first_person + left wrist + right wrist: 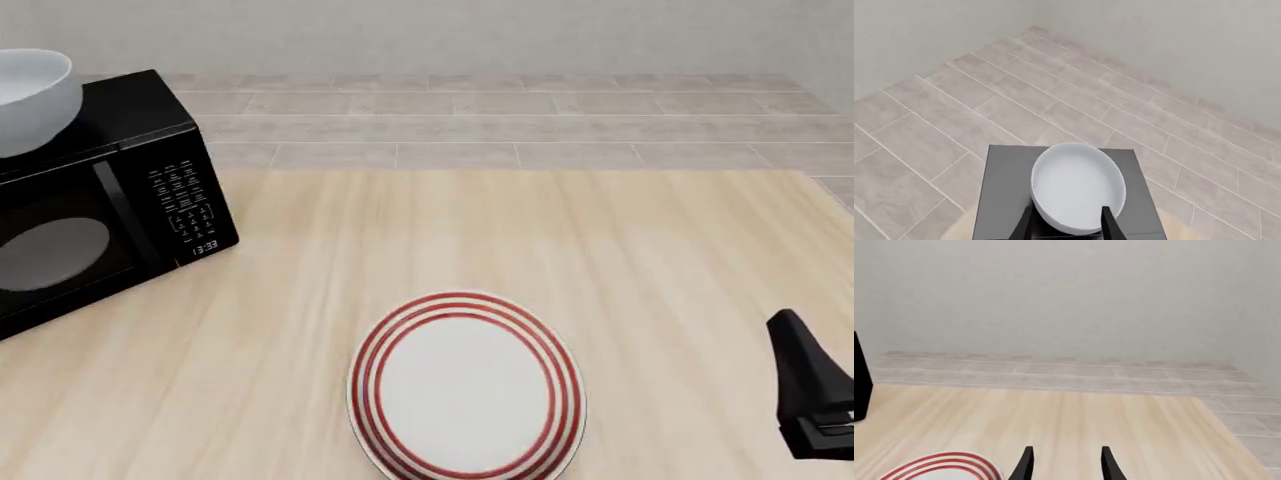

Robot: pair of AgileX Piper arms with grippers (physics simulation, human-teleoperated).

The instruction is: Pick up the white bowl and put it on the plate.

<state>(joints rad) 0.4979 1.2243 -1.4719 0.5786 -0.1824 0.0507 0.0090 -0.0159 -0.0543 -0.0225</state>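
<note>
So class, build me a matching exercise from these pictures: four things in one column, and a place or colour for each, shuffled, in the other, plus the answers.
Things:
1. white bowl
2. plate
3. microwave
4. right end effector

Descriptions:
A. black, on the table's left side
B. above the table's right side, nothing between its fingers
C. flat on the table, red rings
D. over the microwave's top

Pairs: 1-D, 2-C, 3-A, 4-B

White bowl (30,98) cut by front view's left edge; microwave (107,200) likewise.
</note>
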